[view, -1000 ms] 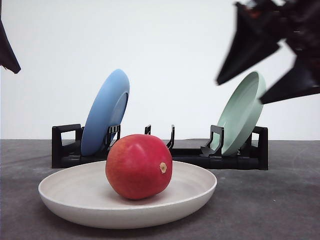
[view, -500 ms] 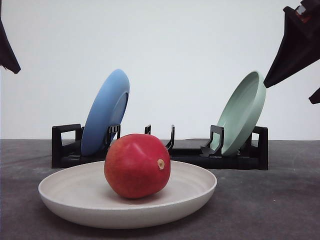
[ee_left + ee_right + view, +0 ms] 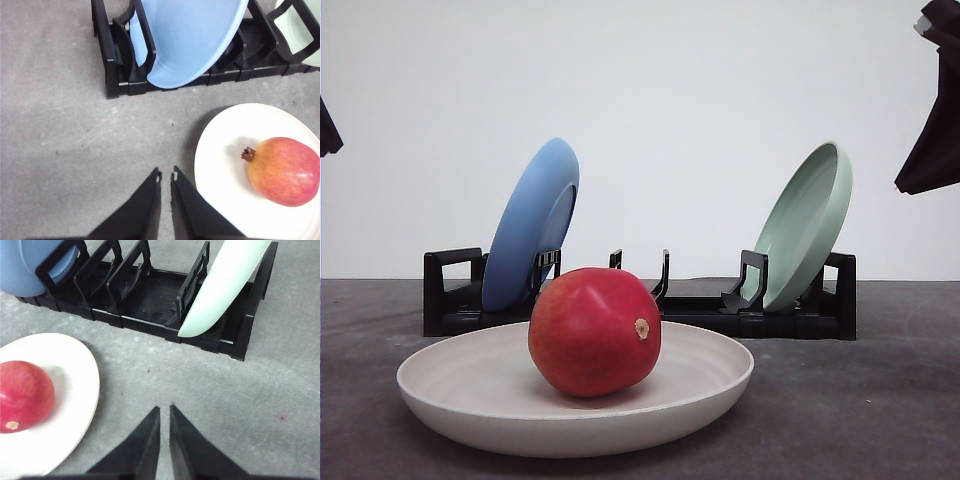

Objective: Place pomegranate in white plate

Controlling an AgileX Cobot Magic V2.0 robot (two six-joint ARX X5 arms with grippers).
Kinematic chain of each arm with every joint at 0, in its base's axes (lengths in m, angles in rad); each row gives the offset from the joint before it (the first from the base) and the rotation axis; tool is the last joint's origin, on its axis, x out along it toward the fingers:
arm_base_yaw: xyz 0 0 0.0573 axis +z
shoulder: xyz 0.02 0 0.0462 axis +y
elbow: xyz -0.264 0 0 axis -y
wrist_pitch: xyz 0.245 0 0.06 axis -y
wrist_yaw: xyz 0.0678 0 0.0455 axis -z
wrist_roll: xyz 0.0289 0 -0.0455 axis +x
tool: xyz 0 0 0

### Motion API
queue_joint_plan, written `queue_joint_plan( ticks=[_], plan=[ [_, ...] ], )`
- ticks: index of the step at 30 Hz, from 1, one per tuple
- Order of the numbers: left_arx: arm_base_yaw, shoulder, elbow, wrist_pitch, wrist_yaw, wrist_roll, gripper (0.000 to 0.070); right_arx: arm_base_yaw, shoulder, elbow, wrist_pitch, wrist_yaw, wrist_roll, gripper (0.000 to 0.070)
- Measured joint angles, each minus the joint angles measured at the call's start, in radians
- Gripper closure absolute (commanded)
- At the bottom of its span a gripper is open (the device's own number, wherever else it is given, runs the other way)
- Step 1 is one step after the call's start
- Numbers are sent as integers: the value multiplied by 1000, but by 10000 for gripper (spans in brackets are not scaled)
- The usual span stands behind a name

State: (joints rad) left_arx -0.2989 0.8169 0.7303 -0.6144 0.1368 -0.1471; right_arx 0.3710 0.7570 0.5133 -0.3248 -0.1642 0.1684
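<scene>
Since the previous frame, we note the right tool (image 3: 932, 120) has withdrawn further toward the upper right corner of the front view, and the left tool (image 3: 326, 130) has receded to a small dark sliver at the left edge; the fruit has not moved in the last half second.

Nearest the camera, the white plate (image 3: 460, 405) sits flat on the grey worktop (image 3: 860, 410), low and left of centre in the frame. The pomegranate (image 3: 594, 332) rests inside it, close to the middle, its tan stem nub facing right and slightly toward us. Nothing is touching the fruit.

In the left wrist view we see the left tool (image 3: 165, 176) with its fingers pressed nearly together, only a thin slit between the tips, holding nothing, above bare worktop just beside the plate rim (image 3: 200, 150). The right wrist view shows the right tool (image 3: 164, 410) likewise closed to a narrow slit and empty, over bare worktop, apart from the plate.

Farther back, a black rack (image 3: 700, 315) spans the middle of the frame. A blue plate (image 3: 525, 225) stands tilted in its left end, a pale green plate (image 3: 805, 230) tilted in its right end.
</scene>
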Motion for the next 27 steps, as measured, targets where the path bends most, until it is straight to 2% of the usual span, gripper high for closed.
queue_joint_plan(
  ticks=[13, 17, 21, 27],
  plan=[
    [2, -9, -2, 2, 0, 1, 685, 0, 0, 0, 0, 0, 0, 678],
    [27, -65, -56, 34, 0, 32, 684, 0, 0, 0, 0, 0, 0, 678],
    [83, -152, -168, 139, 0, 67, 685, 0, 0, 0, 0, 0, 0, 678],
    [185, -340, -367, 383, -8, 80, 685, 0, 0, 0, 0, 0, 0, 678]
  ],
)
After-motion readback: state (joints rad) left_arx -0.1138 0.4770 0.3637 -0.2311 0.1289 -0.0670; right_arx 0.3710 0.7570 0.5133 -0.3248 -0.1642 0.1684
